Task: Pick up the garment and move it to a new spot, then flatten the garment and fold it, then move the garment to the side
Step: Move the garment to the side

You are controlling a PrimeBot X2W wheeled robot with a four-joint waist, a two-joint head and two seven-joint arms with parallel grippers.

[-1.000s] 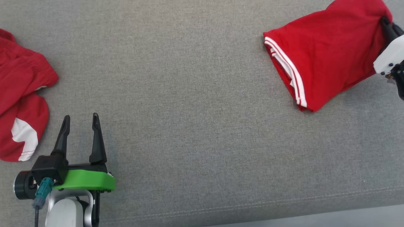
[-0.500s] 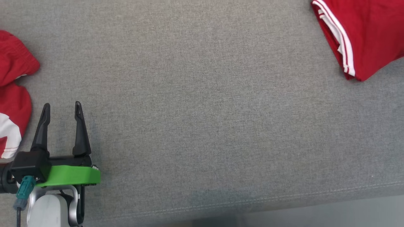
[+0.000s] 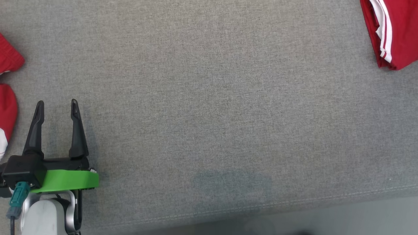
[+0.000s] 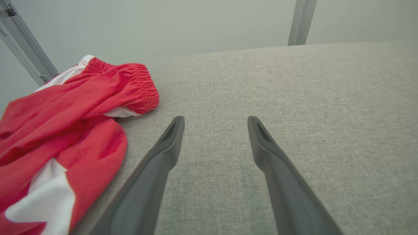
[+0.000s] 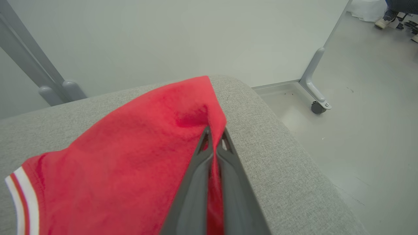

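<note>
The garment (image 3: 400,32), red with white stripes along one edge, lies folded at the far right of the grey padded surface (image 3: 209,98), partly cut off by the head view's edge. In the right wrist view my right gripper (image 5: 215,130) is shut on a raised fold of the garment (image 5: 124,156), close to the surface's rounded right corner. My left gripper (image 3: 56,102) rests low over the near left of the surface, open with nothing between its fingers (image 4: 216,119).
A second red garment (image 4: 65,111) with an elastic waistband and white patches lies crumpled just left of my left gripper. Beyond the surface's right corner the floor drops away, with a wheeled partition leg (image 5: 315,104) and a person's shoe (image 5: 382,22).
The folded garment has slid further right and away, pulled by the right gripper, which has left the head view. The head view itself has shifted. The left gripper stays open.
</note>
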